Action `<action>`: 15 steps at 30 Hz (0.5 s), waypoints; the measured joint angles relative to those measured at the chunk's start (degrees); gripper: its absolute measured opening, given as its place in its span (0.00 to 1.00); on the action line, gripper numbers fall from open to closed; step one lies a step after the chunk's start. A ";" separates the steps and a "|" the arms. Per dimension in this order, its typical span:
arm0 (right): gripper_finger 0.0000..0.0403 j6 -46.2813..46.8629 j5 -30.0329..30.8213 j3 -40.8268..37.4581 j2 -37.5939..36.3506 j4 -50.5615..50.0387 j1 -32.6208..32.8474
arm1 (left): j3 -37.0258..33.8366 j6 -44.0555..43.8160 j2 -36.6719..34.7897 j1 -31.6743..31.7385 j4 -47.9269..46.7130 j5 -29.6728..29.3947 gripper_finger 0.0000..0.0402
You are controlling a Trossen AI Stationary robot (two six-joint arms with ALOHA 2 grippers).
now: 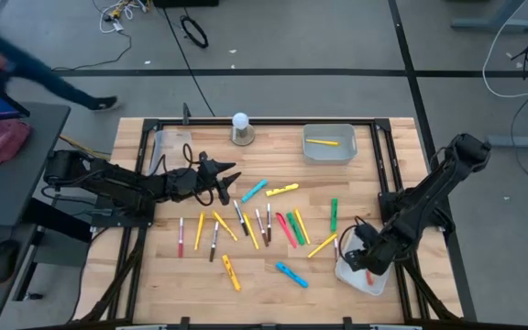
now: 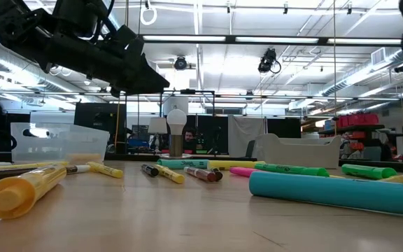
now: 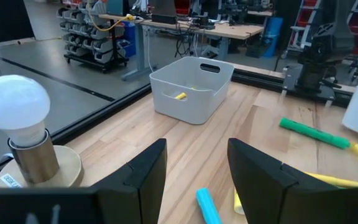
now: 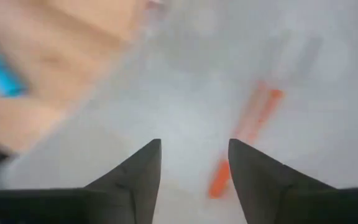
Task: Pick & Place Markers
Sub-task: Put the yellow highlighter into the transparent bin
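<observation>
Many markers [image 1: 262, 223] in yellow, green, light blue, red and dark colours lie flat and scattered on the middle of the wooden table. My right gripper [image 4: 194, 143] stands open, pointing steeply down over a white tray [image 1: 375, 286] at the near right. An orange marker [image 4: 246, 138] lies on the tray floor just beside its fingers, untouched. My left gripper [image 3: 194, 165] hovers open above the table left of centre [image 1: 224, 180], pointing nearly level across it. A light blue marker [image 3: 207, 206] and a yellow marker [image 3: 328, 180] lie just ahead of it.
A grey bin [image 1: 329, 145] at the far right holds one yellow marker [image 1: 322, 142]. A white bulb on a round base [image 1: 240, 127] stands at the far middle, and a clear tray [image 1: 171, 145] at the far left. A dark frame borders the table.
</observation>
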 joint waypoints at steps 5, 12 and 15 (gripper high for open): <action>0.47 -8.09 7.03 4.38 -3.80 -1.81 -0.04 | 0.00 -0.51 0.00 0.00 0.32 0.49 0.44; 0.47 -22.01 17.26 8.15 -7.01 -5.86 -0.12 | 0.00 -3.08 0.01 -2.09 1.97 4.07 0.44; 0.47 -30.46 22.58 8.15 -7.37 -3.52 -0.84 | 0.00 -2.97 0.03 -4.84 4.78 4.51 0.44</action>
